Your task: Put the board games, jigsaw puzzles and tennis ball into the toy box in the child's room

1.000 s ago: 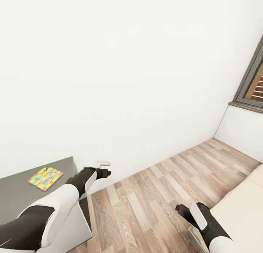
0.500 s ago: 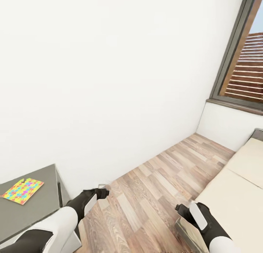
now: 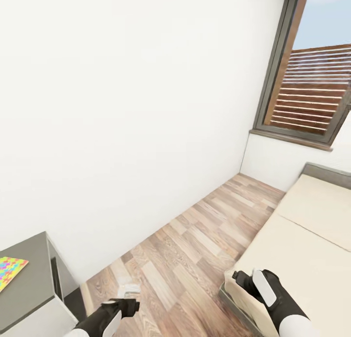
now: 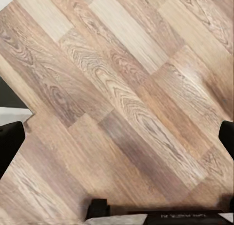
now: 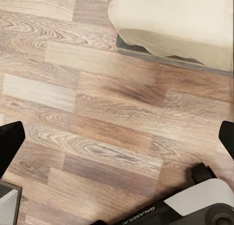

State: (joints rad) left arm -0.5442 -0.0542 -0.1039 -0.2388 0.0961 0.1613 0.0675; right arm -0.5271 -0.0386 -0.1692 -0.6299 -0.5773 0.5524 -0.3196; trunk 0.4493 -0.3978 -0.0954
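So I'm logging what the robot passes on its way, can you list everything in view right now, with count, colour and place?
jigsaw puzzle: one, multicoloured pieces, on the dark grey cabinet top at the head view's left edge, partly cut off
side cabinet: one, dark grey top, white side, lower left
bed: one, beige mattress in two sections, grey base and headboard, at right
window: one, grey frame, brown slats outside, upper right
floor: wood planks, between cabinet and bed
wall: white, ahead
small white part: one, on the left end effector
left end effector: black, low over the floor
right end effector: black, by the bed's corner
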